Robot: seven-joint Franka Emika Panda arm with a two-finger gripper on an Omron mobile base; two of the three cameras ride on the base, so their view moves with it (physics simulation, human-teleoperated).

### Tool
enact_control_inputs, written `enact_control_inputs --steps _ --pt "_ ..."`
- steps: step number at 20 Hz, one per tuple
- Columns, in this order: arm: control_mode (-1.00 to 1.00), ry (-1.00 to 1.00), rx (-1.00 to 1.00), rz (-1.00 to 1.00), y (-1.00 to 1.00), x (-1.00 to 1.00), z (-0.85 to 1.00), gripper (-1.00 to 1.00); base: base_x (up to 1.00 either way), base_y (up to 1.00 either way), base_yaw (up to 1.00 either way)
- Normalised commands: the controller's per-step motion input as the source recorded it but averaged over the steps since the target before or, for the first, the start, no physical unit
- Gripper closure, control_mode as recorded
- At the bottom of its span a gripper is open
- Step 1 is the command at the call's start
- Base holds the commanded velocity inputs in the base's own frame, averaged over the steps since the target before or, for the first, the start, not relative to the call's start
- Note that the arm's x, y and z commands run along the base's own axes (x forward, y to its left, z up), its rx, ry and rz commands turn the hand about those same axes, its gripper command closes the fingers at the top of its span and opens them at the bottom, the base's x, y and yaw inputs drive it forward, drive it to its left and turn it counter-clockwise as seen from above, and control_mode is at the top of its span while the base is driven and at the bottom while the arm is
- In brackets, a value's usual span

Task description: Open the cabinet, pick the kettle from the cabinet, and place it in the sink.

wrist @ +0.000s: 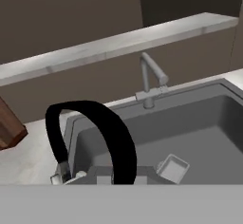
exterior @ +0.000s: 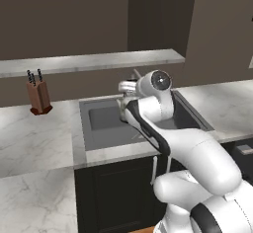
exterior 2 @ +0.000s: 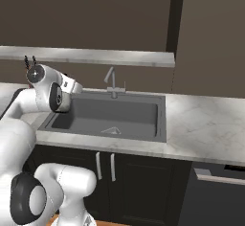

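I have the gripper (wrist: pixel 118 180) clenched on the kettle (wrist: pixel 90 137) by its black arched handle, hanging over the sink's (wrist: pixel 190 128) near-left corner. I should ease toward two o'clock, clear of the faucet (wrist: pixel 149 83), then lower gently before releasing.

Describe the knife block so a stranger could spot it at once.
Start at the grey sink in the marble counter. Look left along the back wall: the knife block stands there, a small reddish-brown wooden block with dark handles poking from its top.
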Motion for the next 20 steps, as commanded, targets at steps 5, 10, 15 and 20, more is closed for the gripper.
enact_control_inputs --steps 5,10,15,20 --pt "-1.00 0.00 -0.01 0.14 0.00 0.18 -0.18 1.00 0.00 0.00 0.00" --pt "-1.00 0.00 -0.05 0.09 0.00 0.19 -0.20 1.00 0.00 0.00 0.00" --pt "-1.00 0.02 -0.10 0.06 0.00 0.16 -0.16 1.00 0.00 0.00 0.00" --pt "-1.00 0.00 -0.13 0.03 0.04 0.12 -0.21 1.00 0.00 0.00 0.00"
